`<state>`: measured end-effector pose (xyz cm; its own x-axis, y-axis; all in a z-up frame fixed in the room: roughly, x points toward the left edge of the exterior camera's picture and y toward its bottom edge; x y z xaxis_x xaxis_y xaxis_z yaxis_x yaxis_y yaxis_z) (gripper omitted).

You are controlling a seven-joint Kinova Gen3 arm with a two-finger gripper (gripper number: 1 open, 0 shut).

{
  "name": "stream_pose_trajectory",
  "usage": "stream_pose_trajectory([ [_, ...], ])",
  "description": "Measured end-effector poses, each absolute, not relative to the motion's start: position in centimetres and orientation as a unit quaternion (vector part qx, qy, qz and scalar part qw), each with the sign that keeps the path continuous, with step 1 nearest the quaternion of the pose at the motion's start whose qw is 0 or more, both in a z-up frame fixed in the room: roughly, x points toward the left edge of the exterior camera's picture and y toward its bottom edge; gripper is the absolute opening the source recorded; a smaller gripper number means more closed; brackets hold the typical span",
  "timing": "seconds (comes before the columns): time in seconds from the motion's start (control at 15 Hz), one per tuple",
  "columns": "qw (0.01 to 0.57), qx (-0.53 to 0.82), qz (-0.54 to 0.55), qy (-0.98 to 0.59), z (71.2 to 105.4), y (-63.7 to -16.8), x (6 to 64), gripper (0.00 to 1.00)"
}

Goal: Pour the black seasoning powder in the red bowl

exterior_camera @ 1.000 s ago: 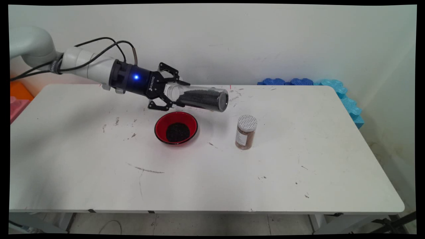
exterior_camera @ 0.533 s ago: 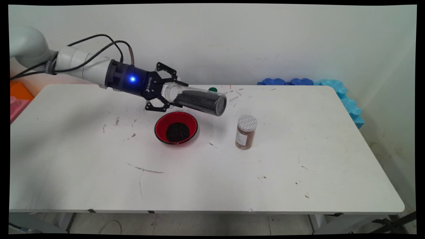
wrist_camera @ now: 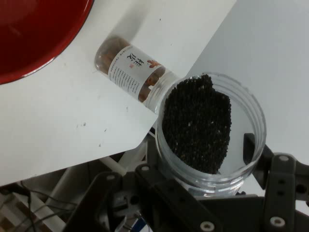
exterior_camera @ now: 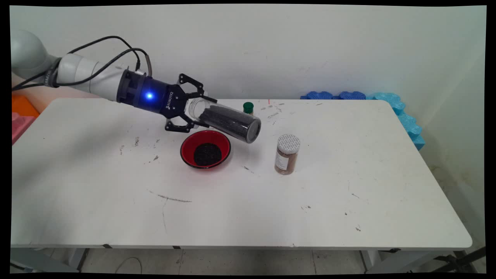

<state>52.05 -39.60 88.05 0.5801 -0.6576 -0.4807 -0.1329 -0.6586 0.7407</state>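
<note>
- Nearest, the red bowl (exterior_camera: 205,148) sits on the surface (exterior_camera: 248,209) with dark grains in it; a spice jar (exterior_camera: 287,154) stands upright to its right.
- Above the bowl's far rim, the gripper (exterior_camera: 198,112) has its fingers clamped on a clear jar (exterior_camera: 228,121) near its open mouth, base tilted downward.
- Likely rigid, smooth and slippery, its loose grains (wrist_camera: 197,123) shift.
- Farthest, a green-capped bottle (exterior_camera: 248,107).

White table (exterior_camera: 348,217) bears red bowl (exterior_camera: 187,146), spice jar (exterior_camera: 286,154), green-capped bottle (exterior_camera: 248,107).

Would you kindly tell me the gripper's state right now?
Gripper: shut on the jar of black grains, tilted above the red bowl.
</note>
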Motion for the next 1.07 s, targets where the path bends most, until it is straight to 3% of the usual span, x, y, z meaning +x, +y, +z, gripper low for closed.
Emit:
stream_pose_trajectory([
  [1.07,0.394,0.772,-0.319,-0.383,90.9,-37.9,51.3,0.00],
])
